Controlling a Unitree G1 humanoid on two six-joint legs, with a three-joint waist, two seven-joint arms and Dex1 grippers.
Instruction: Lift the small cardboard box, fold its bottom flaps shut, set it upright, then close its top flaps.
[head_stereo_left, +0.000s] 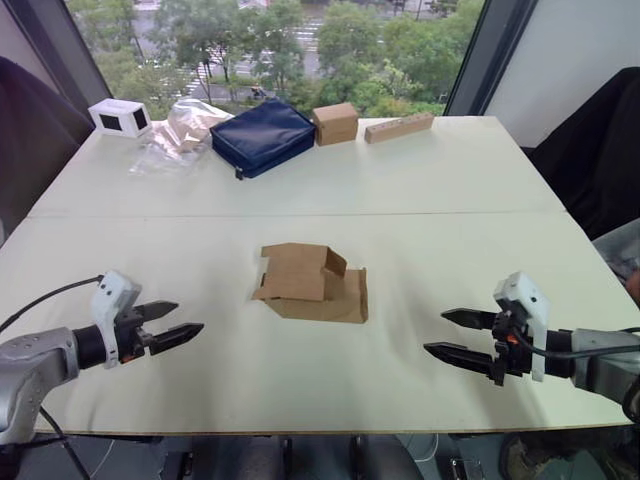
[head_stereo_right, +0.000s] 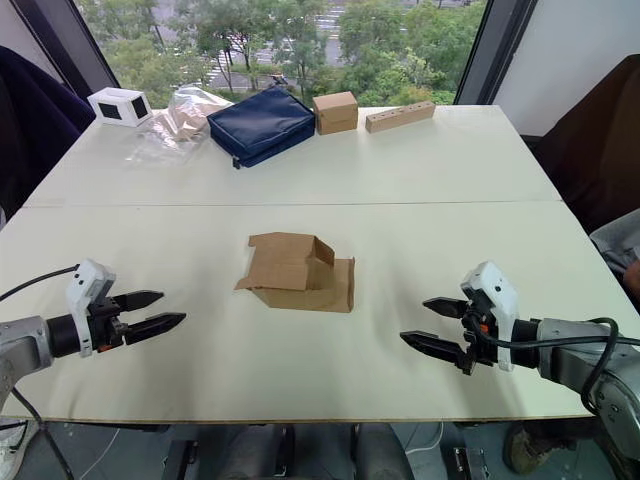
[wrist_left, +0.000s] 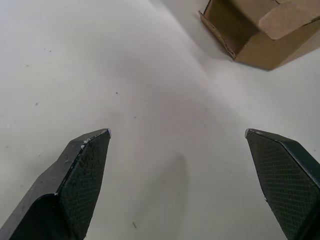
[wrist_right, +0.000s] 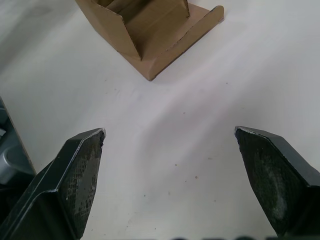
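While the small cardboard box (head_stereo_left: 312, 283) lies between them, left claw (head_stereo_left: 172, 327) and right claw (head_stereo_left: 458, 335) gape wide, empty.

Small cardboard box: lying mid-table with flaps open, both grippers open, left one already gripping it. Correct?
Not quite. The left gripper is open but apart from the small cardboard box, holding nothing; the left eye view shows bare table between them. The box does lie mid-table with flaps open, and the right gripper is open too.

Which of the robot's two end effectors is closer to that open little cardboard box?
Neither by much. The left end effector sits left of the small cardboard box; the right end effector sits about as far off on its right. Both are open, touching nothing.
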